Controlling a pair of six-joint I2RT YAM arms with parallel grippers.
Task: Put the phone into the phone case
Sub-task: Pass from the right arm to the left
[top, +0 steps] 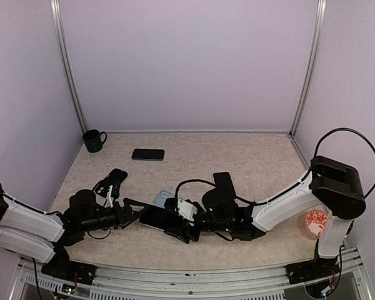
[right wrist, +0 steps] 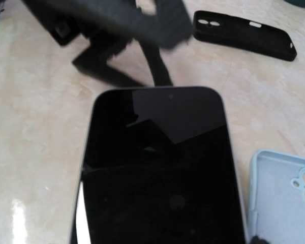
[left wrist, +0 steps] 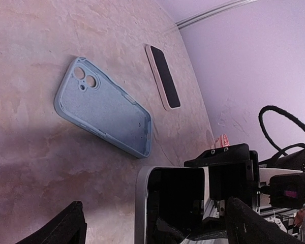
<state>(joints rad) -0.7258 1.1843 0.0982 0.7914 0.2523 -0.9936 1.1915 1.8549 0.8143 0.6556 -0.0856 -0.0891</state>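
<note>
The phone sits in the right tool, clamped across its long edges with the dark glass face up, just beside the light blue case on the side nearer the arm bases. In the right wrist view its rounded top end points away from the camera and its screen fills the lower middle of the frame; the case's camera-hole corner shows at the lower right.

The case lies flat on the bench, open side up, with nothing inside it.

The left tool stands wide open on the far side of the phone from the right tool, its fingers on either side of the phone's free end without gripping it.

As a judgement: the phone is a stiff, fairly dense slab with a slick glass face and smooth metal sides, so it can slip if pinched lightly, and the screen would not like a hard knock. The side rails are the place to hold it, not the glass.

The case looks like soft silicone, light and flexible, likely to slide or buckle when pressed. Its rim is the sensible place to pin it while one end of the phone goes in first.
</note>
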